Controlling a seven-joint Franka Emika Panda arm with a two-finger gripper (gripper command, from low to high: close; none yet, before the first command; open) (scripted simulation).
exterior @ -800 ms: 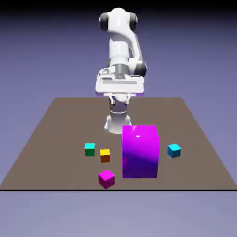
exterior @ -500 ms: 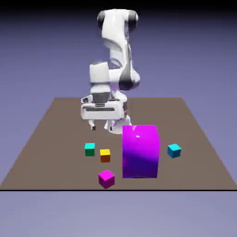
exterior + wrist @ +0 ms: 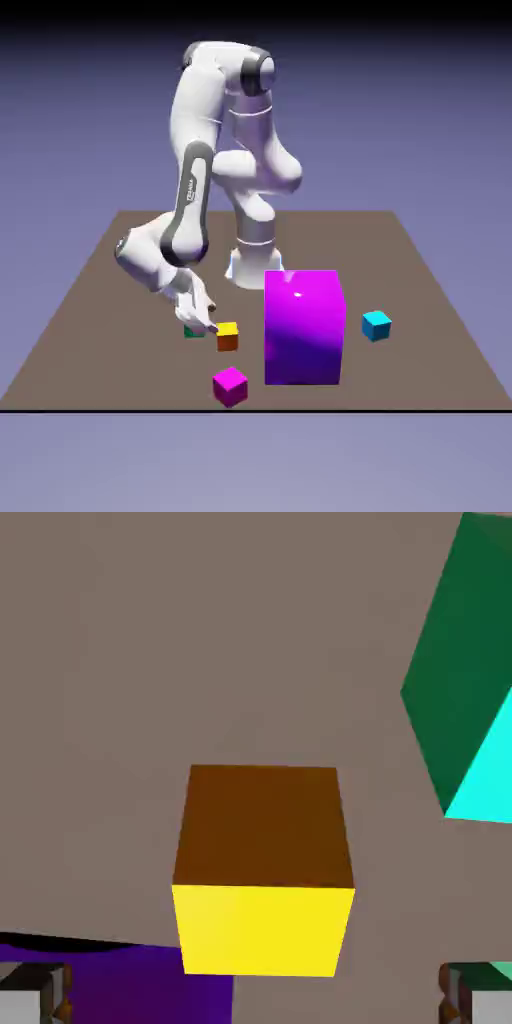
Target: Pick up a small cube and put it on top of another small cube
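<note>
The small cube (image 3: 227, 335), orange with a yellow top, sits on the table left of the big purple block. My gripper (image 3: 207, 324) hangs low at its left side, tilted, close beside it. In the hand view the small cube (image 3: 263, 870) fills the lower middle, and the two fingertips (image 3: 35, 994) stand far apart at the bottom corners without touching it, so the gripper (image 3: 258, 999) is open. The other small cube (image 3: 376, 324), cyan, rests alone to the exterior view's right of the purple block.
The big purple block (image 3: 304, 327) stands between the two small cubes. A magenta cube (image 3: 230, 385) lies near the front edge. A green-teal cube (image 3: 468, 682) sits close beside the hand, mostly hidden behind it in the exterior view.
The arm has swung down and toward the exterior view's left. The hand dropped from high above the table to just beside the orange cube. No cube has moved.
</note>
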